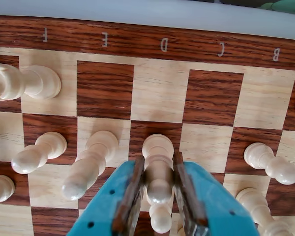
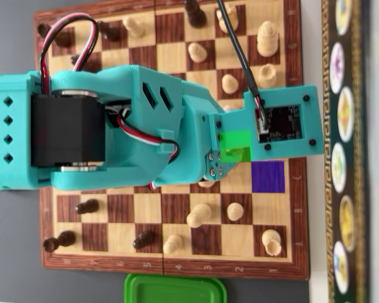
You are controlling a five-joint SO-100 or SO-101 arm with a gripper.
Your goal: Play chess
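Note:
In the wrist view my teal gripper reaches in from the bottom edge. Its two brown-padded fingers press on both sides of a white bishop, so it is shut on that bishop. The bishop's foot lies over a dark square in file D of the wooden chessboard. In the overhead view the arm covers the middle of the chessboard and hides the jaws and the held bishop. A green patch shows beside the wrist and a purple square lies near the board's right edge.
A white piece stands close on the left of the held one, and another piece's head sits just behind it. Dark pieces line the overhead view's left side. A green lid lies below the board.

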